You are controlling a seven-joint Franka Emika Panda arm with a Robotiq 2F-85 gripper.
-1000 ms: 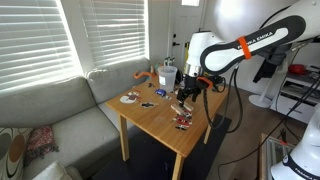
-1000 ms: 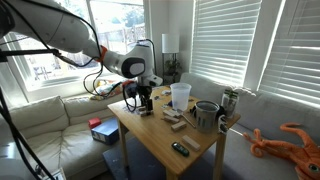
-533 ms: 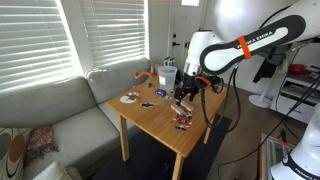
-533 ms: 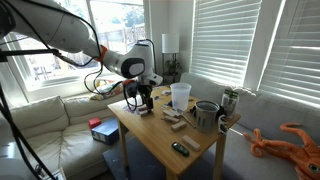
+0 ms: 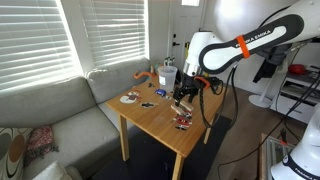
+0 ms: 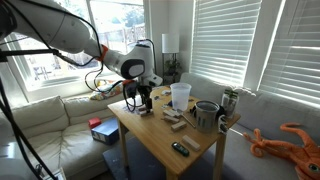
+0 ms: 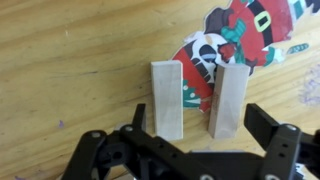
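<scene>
- Surface (image 7: 70,60): light wood with visible grain, smooth, with a soft satin sheen.
- Block (image 7: 167,98): pale unfinished wood, matt, with fine grain and clean-cut edges.
- Second block (image 7: 228,100): same pale wood, matt and unvarnished.
- Printed cut-out (image 7: 235,35): flat paper or card printed in red, white and teal, slightly glossy.
- Fingers (image 7: 265,125): black, matt and hard; plastic or coated metal, cannot tell which.
- Arm shell (image 5: 205,50): white, smooth, glossy plastic with an orange band.
- Cup (image 6: 180,95): clear, translucent plastic.
- Pot (image 6: 206,114): dark grey metal with a dull finish.
- Sofa (image 5: 60,110): grey-beige woven cloth, matt.
- Blinds (image 5: 40,40): white slats, smooth.
</scene>
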